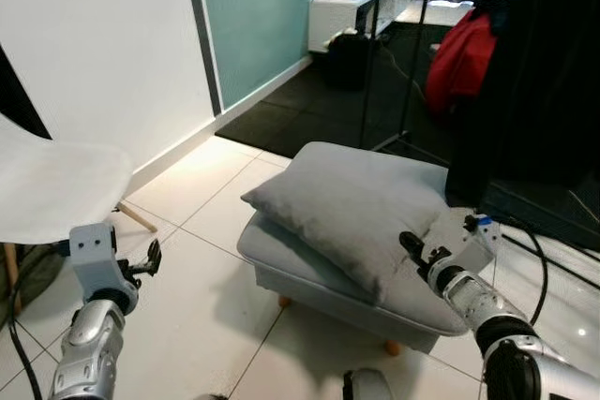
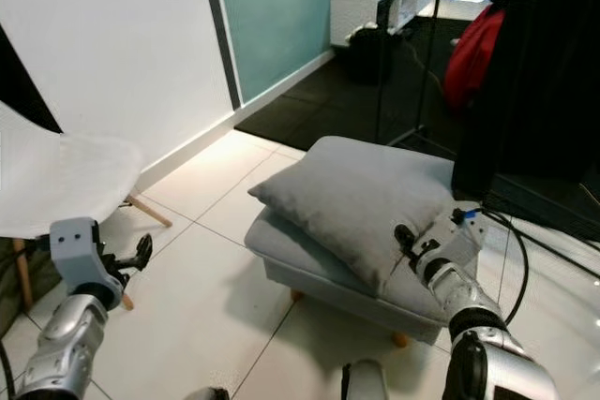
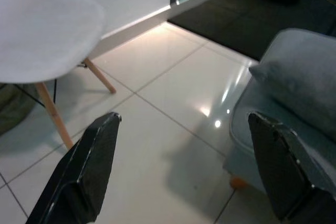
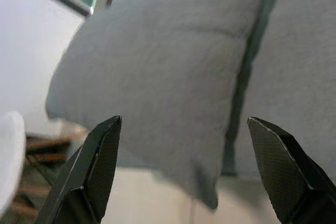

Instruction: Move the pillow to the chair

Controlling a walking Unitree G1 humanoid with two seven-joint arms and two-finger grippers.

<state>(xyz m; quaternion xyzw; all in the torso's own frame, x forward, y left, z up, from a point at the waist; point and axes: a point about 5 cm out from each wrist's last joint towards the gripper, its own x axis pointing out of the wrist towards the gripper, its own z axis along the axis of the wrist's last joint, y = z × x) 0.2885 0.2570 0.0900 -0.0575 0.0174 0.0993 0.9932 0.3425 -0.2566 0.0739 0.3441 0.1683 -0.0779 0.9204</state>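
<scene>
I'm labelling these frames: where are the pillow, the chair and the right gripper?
pillow (image 1: 352,208), left eye view, middle of its top face.
chair (image 1: 52,185), left eye view, white seat.
right gripper (image 4: 184,169), right wrist view, midway between fingertips.

I see a room in a home: white floor tiles (image 1: 197,316), a grey footstool (image 1: 319,280) with a pillow (image 1: 349,213), a white chair (image 1: 52,185), a clothes rack (image 1: 412,53) with a red garment (image 1: 459,61), and a white low cabinet (image 1: 356,11).

Grey pillow (image 1: 352,208) lies on footstool (image 1: 281,259), white chair (image 1: 56,185) apart
</scene>
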